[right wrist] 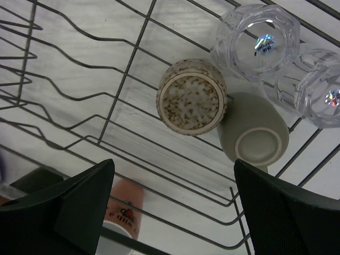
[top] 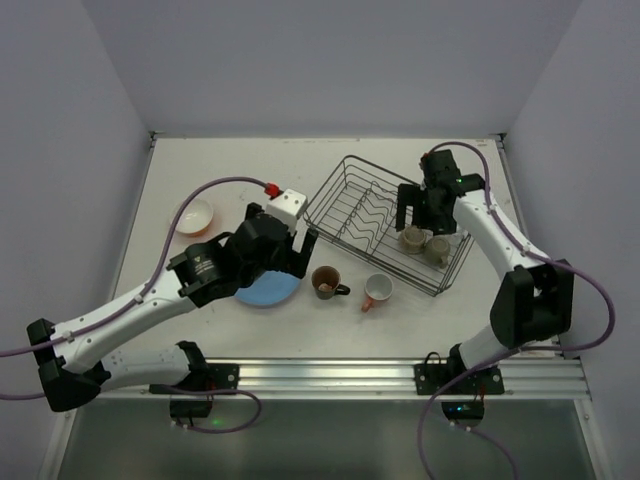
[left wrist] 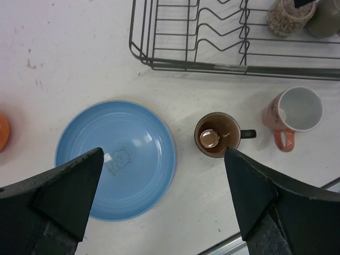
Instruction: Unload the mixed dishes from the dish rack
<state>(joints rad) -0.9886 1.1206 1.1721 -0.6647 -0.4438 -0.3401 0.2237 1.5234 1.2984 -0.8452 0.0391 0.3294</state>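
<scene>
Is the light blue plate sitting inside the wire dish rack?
No, the light blue plate lies flat on the white table, outside the black wire dish rack.

Top view: left arm (top: 200, 270) covers the far part of the light blue round plate (top: 270, 293). Left wrist view: orange bowl (left wrist: 2, 132) is a sliver at the left edge, and the speckled olive-brown cup (left wrist: 287, 17) is cut by the top edge. Right wrist view: pink mug (right wrist: 127, 204) sits behind the black wire dish rack (right wrist: 133, 69) and is cut by the bottom edge. The right clear glass (right wrist: 319, 90) is clipped.
</scene>
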